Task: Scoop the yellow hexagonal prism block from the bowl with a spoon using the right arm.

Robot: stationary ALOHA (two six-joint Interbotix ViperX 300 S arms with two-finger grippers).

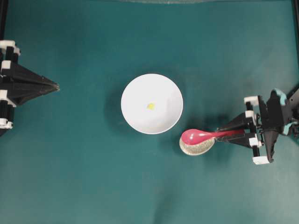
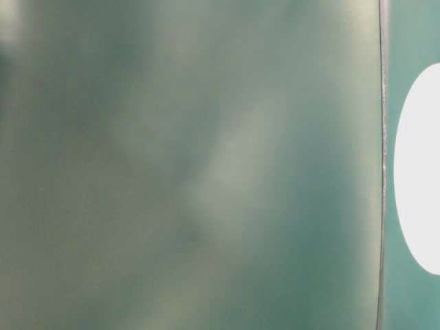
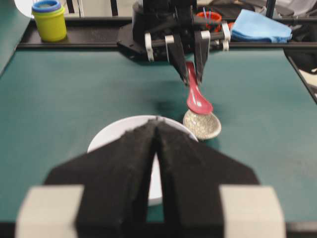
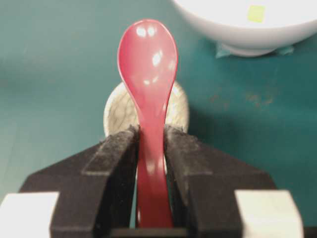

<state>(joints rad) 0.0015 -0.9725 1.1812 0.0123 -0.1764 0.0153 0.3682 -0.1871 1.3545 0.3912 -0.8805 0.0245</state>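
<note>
A dark teal table (image 1: 70,177) fills the overhead view, with black rails at its far edge in the left wrist view, where a yellow-green cup with a blue rim (image 3: 49,20) and a folded blue cloth (image 3: 261,27) sit beyond the mat.

The white bowl (image 1: 135,116) stands near the middle of the table. The yellow hexagonal prism block (image 1: 150,106) lies on the bowl's floor, close to its centre, apart from everything else.

The right gripper (image 1: 236,134) is pinching the handle of the pink-red spoon (image 1: 201,136). In the right wrist view the two black pads press against the handle from both sides, and the scoop points away from the wrist toward the bowl. The scoop sits over a speckled grey spoon rest (image 1: 196,147); whether it touches the rest or is just above it cannot be told. Spoon and rest lie just beside the bowl's lower-right rim in the overhead view, outside the bowl. The yellow block is therefore well ahead of the right gripper, past the spoon's tip and over the bowl's rim.

The left gripper (image 1: 56,86) hangs at the left edge of the table, well apart from the bowl, its pointed fingers pressed together with nothing between them.

The table-level view is a blur of green with a white shape at its right edge.
</note>
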